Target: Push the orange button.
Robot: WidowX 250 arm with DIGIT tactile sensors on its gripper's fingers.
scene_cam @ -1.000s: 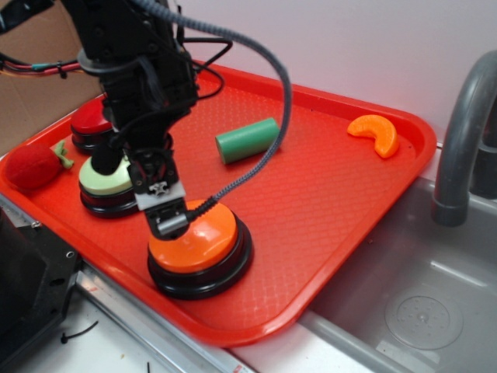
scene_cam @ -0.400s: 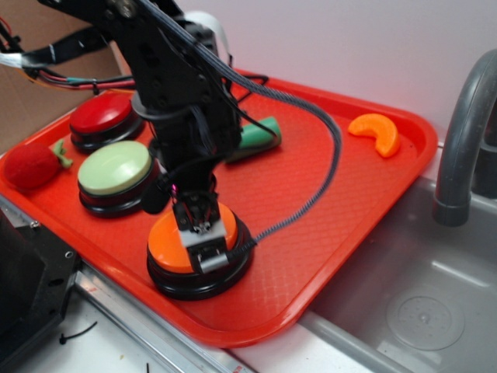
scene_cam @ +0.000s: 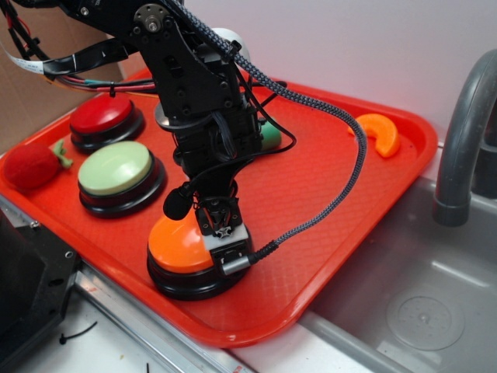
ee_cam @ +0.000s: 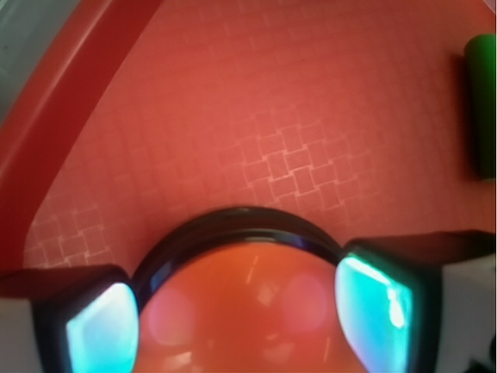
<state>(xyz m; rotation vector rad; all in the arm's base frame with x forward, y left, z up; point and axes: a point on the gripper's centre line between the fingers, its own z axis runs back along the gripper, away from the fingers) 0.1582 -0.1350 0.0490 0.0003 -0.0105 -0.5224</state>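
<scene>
A red tray (scene_cam: pixel 326 202) is sitting beside a grey sink (scene_cam: pixel 423 303) at the right of the exterior frame, with a pale wall behind it. We are looking at our gripper (scene_cam: pixel 225 245) low in the centre-left of that frame, planted on the orange button (scene_cam: pixel 177 247), which is occupying the tray's near corner at lower centre.

In the wrist view the button (ee_cam: pixel 248 311) is filling the bottom of the frame, its black base curving above it, and our two fingers (ee_cam: pixel 101 330) are sitting at lower left and lower right with the dome showing between them. So we are reading the fingers as spread apart and holding nothing; they are straddling the top of the dome rather than clamping it.

The relation that matters: the button is lying straight below our gripper, so pressing is calling for a move straight down, no sideways shift. We are judging contact as made or all but made, though whether the dome is fully depressed we cannot tell.

Elsewhere, a green button (scene_cam: pixel 116 175) and a red button (scene_cam: pixel 102 118) are sitting at the left, and an orange slice (scene_cam: pixel 378 132) at upper right.
</scene>
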